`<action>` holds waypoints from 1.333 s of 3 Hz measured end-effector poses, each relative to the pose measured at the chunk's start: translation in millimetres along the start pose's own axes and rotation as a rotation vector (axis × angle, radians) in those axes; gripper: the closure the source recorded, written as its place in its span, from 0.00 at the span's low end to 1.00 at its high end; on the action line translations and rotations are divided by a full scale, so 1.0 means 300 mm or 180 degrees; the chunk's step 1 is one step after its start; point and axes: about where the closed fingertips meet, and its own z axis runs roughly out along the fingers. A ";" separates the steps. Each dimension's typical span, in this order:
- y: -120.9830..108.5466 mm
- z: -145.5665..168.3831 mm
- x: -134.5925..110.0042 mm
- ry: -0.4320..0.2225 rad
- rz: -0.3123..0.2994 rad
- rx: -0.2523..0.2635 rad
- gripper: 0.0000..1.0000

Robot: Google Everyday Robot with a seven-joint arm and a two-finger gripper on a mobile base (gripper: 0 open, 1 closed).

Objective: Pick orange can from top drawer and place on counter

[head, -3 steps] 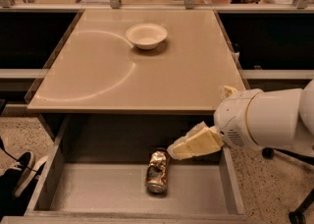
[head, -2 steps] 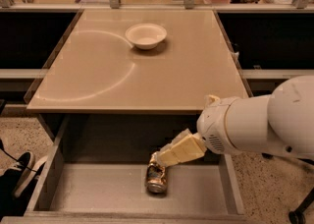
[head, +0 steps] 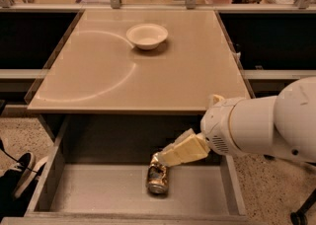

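Reaching in from three o'clock, your gripper is at the orange can in the top drawer. Its grasp you cannot tell

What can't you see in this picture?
Camera view:
1. Top end of the dented golden-orange can, hidden by the cream claw just above it in the grey metal drawer.
2. Whether the claw touches the can.
3. The drawer's right wall, partly behind the white robot arm.
4. The arm's far end, cut off by the right edge.
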 end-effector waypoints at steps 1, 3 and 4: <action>0.024 0.061 0.017 -0.0048 0.0027 -0.0140 0.00; 0.113 0.291 0.116 0.0076 0.0113 -0.0263 0.00; 0.126 0.370 0.192 0.0235 0.0179 -0.0241 0.00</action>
